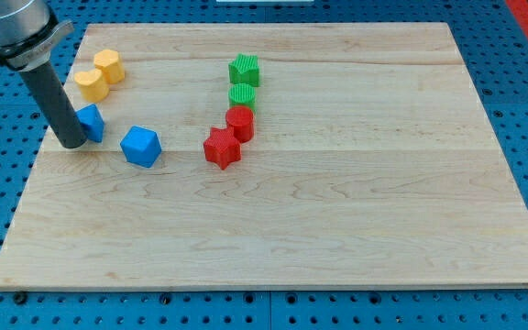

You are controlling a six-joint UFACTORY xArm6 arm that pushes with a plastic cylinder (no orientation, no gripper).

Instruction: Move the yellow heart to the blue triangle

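Observation:
The yellow heart [91,84] lies near the board's upper left, touching a second yellow block [109,66] above and to its right. The blue triangle [91,120] lies just below the heart, with a small gap between them. My tip [71,144] rests on the board against the blue triangle's left lower side, and the rod hides part of that block. The rod rises toward the view's upper left corner.
A blue hexagonal block [141,146] lies right of the triangle. A green star [244,70], a green round block [243,95], a red round block [239,122] and a red star [221,148] form a line near the wooden board's [337,202] middle.

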